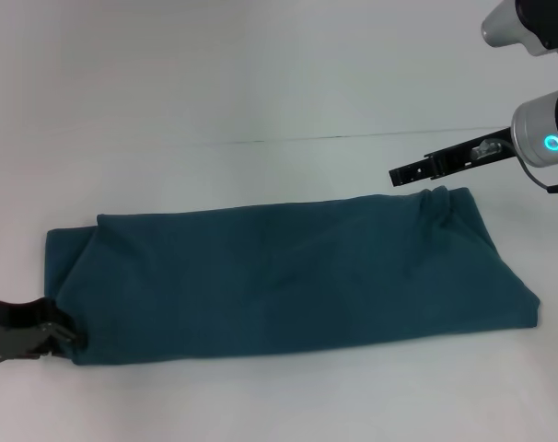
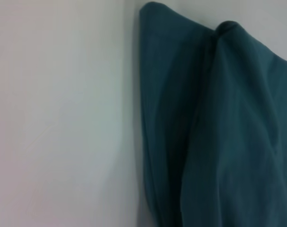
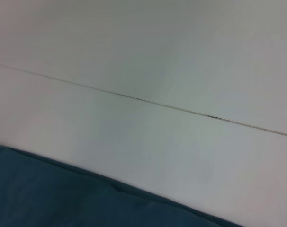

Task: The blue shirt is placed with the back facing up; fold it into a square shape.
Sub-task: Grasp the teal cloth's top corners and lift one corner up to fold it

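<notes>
The blue shirt point(image 1: 279, 276) lies on the white table as a long, plain teal band running left to right, folded over along its length. My left gripper point(image 1: 65, 333) sits low at the shirt's near left corner and touches the cloth edge there. The left wrist view shows that end of the shirt point(image 2: 228, 132) with its doubled layers and rounded fold. My right gripper point(image 1: 403, 172) hangs just beyond the shirt's far right corner, apart from the cloth. In the right wrist view only the shirt's far edge point(image 3: 63, 201) shows.
A thin dark seam point(image 1: 353, 136) crosses the white table behind the shirt, and the same seam point(image 3: 143, 100) shows in the right wrist view. White table surface point(image 1: 261, 405) surrounds the cloth on every side.
</notes>
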